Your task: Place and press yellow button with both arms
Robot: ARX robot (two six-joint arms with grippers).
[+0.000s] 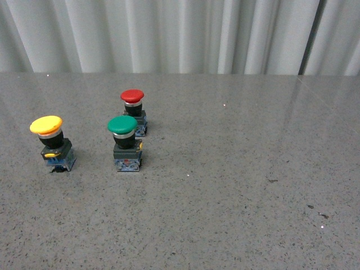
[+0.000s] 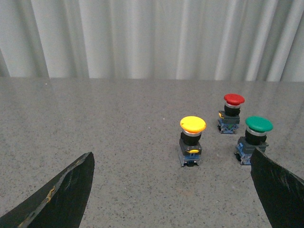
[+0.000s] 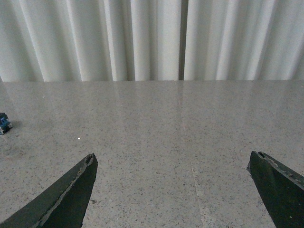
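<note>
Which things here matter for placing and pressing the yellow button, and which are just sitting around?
For the job:
yellow button, upright on the table
left tool, open
right tool, open

Just lying about:
green button
red button, behind the green one
white curtain at the back

Green button (image 1: pixel 125 143), red button (image 1: pixel 134 109) just behind (both upright), grey table (image 1: pixel 236 185), pale curtain (image 1: pixel 169 34)
</note>
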